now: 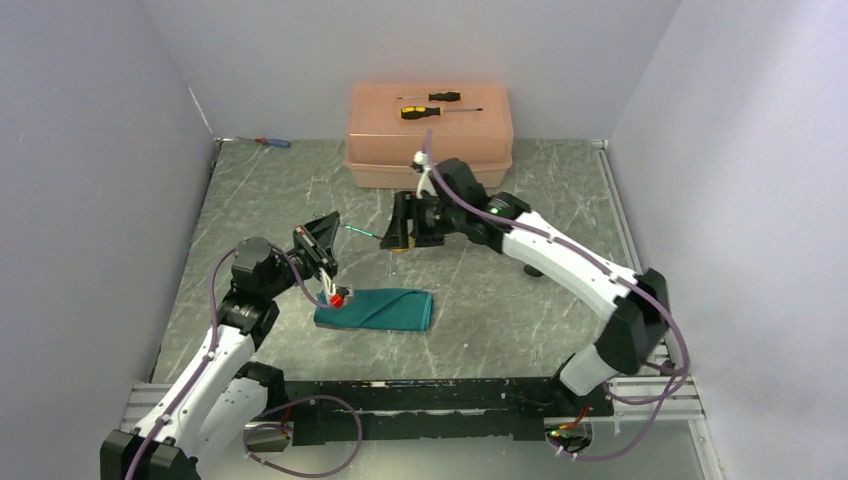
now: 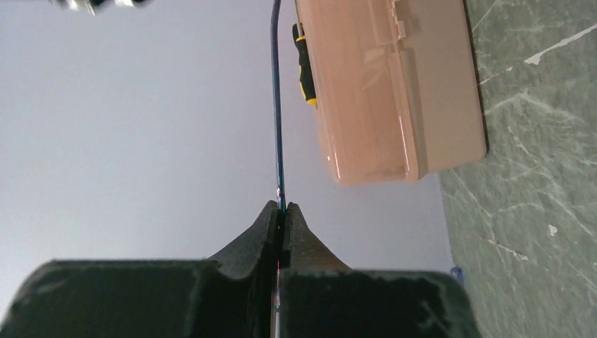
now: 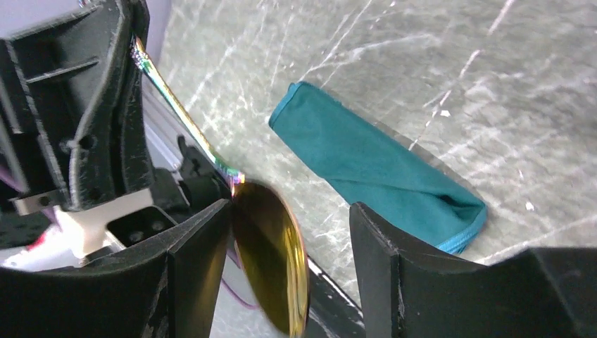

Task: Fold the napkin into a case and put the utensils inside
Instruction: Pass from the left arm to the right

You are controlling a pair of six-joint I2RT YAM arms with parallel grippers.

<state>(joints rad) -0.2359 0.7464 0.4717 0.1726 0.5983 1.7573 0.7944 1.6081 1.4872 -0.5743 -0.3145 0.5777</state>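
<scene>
The teal napkin lies folded into a long flat case on the table, in front of the left arm. One of the utensils, a slim spoon, hangs in the air between the two grippers. My left gripper is shut on its thin handle, the fingertips pinched tight. My right gripper is open around the round, gold-tinted bowl. The bowl sits close against one finger, with a clear gap to the other finger.
A peach plastic box stands at the back, with two yellow-and-black screwdrivers on its lid. A small red-and-blue screwdriver lies at the back left corner. Grey walls close in the marbled table on three sides.
</scene>
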